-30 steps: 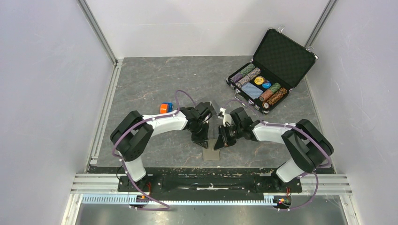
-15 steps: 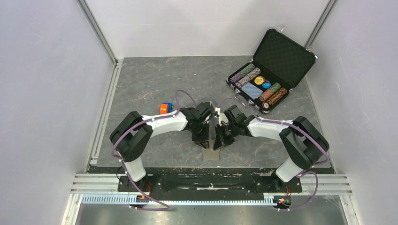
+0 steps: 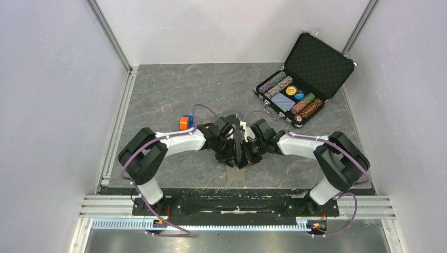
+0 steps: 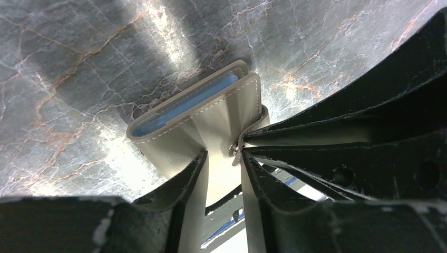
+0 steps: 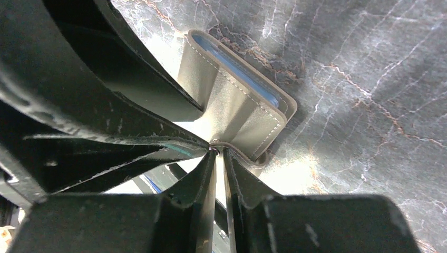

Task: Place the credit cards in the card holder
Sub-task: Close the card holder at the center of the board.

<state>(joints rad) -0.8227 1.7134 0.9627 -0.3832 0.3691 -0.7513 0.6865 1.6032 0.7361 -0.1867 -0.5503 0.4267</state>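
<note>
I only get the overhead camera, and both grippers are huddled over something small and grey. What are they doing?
Observer: The left wrist view shows the left gripper opening around one taupe flap of the card holder.
Operator: And the other one?
Observer: The right gripper is pinched almost shut on a thin tab at its edge.
Operator: Any cards inside?
Observer: Only pale blue lining shows in the opening; no card is visible.
</note>
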